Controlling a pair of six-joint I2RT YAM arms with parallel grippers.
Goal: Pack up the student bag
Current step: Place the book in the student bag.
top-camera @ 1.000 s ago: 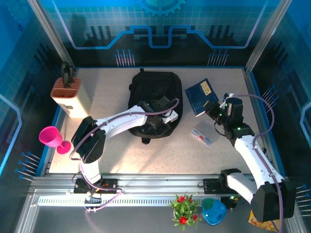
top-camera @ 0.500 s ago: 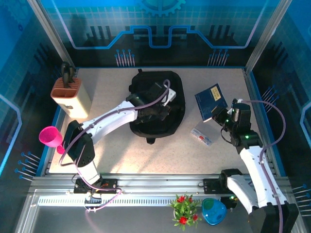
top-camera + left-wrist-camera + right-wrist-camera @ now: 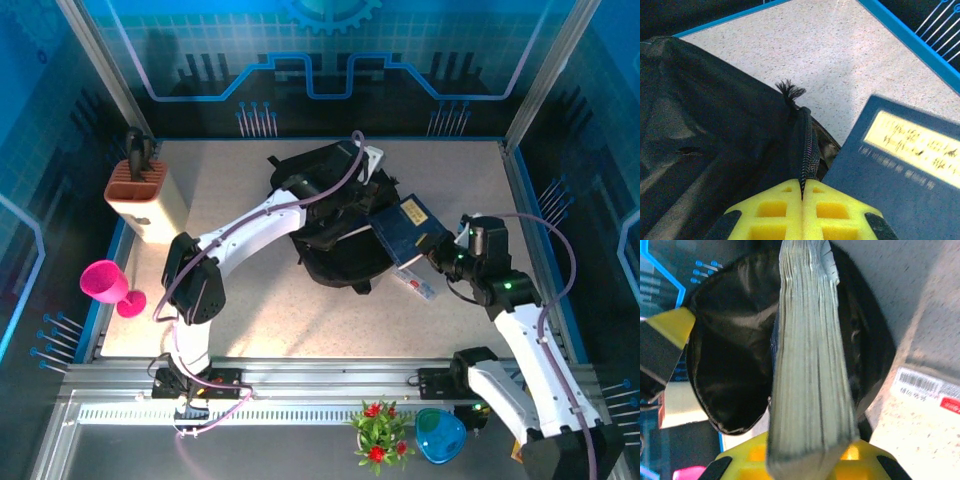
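Observation:
The student bag is a black backpack lying mid-table, its opening turned right. My left gripper is shut on the bag's zipper edge, its yellow fingertips pressed together on it, holding the mouth up. My right gripper is shut on a blue book with a yellow label. The book's page edges point at the dark bag opening, and its leading corner sits at the mouth.
A white barcoded packet lies on the table just right of the bag, below the book. A tan utensil holder and a pink goblet stand at the left. A potted plant and a blue bowl sit at the near edge.
My left gripper has pulled the bag's edge up and to the right, shifting the bag right. My right gripper has carried the book left, up to the bag's opening.

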